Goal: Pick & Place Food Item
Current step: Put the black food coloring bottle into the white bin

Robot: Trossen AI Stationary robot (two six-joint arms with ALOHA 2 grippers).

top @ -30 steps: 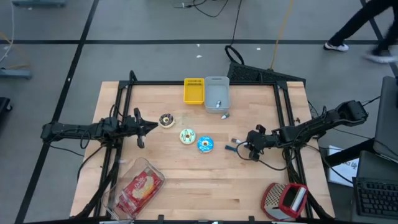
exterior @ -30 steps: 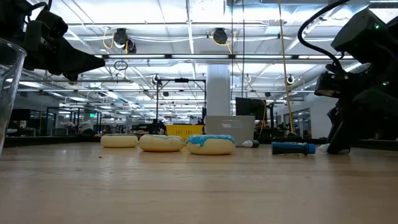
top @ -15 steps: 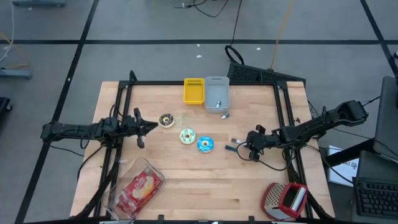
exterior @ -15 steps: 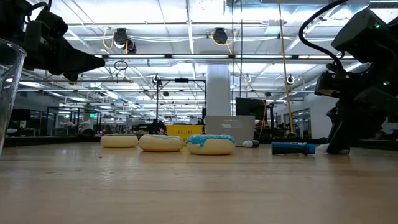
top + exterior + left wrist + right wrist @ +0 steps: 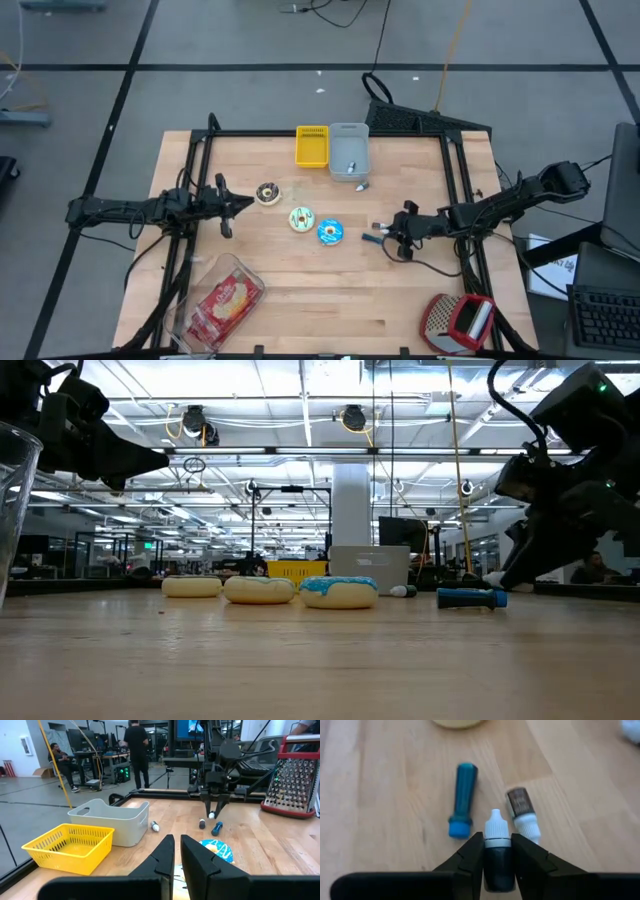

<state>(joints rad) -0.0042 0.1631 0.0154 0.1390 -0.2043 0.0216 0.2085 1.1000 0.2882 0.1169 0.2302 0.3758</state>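
yellow basket (image 5: 311,146), grey bin (image 5: 348,150) (adjacent), grater (image 5: 458,322)

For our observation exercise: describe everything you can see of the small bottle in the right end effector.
The small bottle has a dark body and a white ribbed cap with a narrow tip. It looks like plastic. The right end effector grips its body between both fingers, cap pointing forward, above the wooden table near the blue tube.

3 donuts lie flat mid-table in a diagonal row, close but apart. Choc donut (image 5: 266,193) w/ pale sprinkles, nearest the left side. Green-white donut (image 5: 301,219) in the middle. Blue-iced donut (image 5: 330,232) w/ white drizzle, nearest the right side; cream dough shows under the icing in low view.
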